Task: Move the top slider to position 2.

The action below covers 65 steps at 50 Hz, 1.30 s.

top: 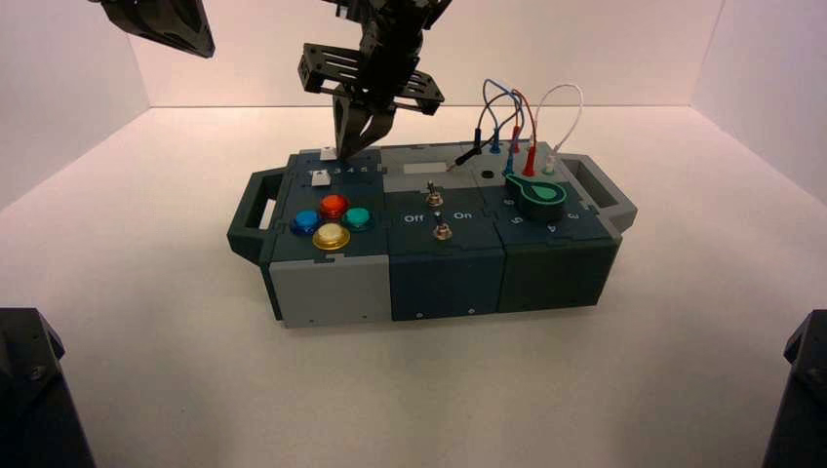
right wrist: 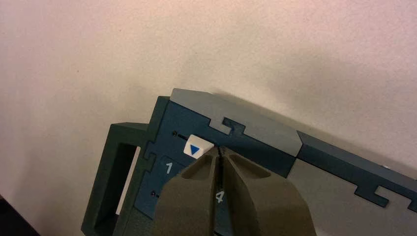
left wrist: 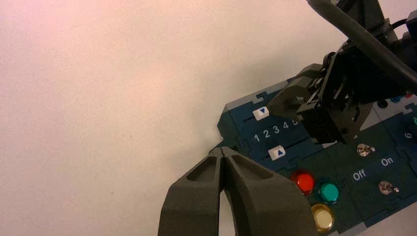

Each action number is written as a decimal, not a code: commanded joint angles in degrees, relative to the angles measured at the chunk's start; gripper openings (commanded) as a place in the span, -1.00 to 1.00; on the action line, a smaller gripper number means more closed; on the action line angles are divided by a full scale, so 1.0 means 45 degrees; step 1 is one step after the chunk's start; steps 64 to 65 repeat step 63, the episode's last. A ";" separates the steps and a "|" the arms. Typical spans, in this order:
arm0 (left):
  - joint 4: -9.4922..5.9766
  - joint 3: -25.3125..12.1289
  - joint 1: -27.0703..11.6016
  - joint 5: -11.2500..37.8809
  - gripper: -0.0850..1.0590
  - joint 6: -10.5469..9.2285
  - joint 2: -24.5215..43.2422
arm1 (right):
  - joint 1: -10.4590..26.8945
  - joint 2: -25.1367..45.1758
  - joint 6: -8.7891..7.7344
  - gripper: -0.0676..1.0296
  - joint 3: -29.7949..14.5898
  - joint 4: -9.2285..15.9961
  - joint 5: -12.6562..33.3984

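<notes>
Right pincer [right wrist: 220,153], fingers clenched together, touches its tips to the top slider [right wrist: 197,148] near numeral 2 at the box's [top: 332,292] rear-left corner, while the left pincer [left wrist: 223,156], also clenched, hovers nearby.

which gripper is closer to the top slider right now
Right. The right gripper, fingers shut, has its tips right beside the top slider. The left gripper, also shut, hangs off the box's left side.

A lab test cell: plain white walls [top: 429,49] enclose a bare white tabletop [top: 146,292] bearing the control box [top: 429,263].
</notes>
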 commanded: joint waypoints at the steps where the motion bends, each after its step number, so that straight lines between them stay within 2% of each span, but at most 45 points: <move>1: 0.0020 -0.0449 -0.0020 -0.0059 -0.91 0.0039 -0.0117 | 0.0156 -0.0215 0.0020 -0.92 -0.0352 0.0078 -0.0039; 20: 0.0020 -0.0430 -0.0020 -0.0059 -0.91 0.0039 -0.0117 | 0.0156 -0.0195 0.0020 -0.92 -0.0234 0.0078 -0.0020; 43: 0.0039 -0.0391 0.0254 -0.0117 -0.91 0.0059 0.0059 | -0.0078 -0.0957 -0.0137 -0.92 0.0449 -0.0508 0.0215; 65: 0.0098 -0.0527 0.0449 -0.0078 -0.91 0.0059 0.0391 | 0.0039 -0.1504 -0.0215 -0.92 0.1348 -0.0566 0.0195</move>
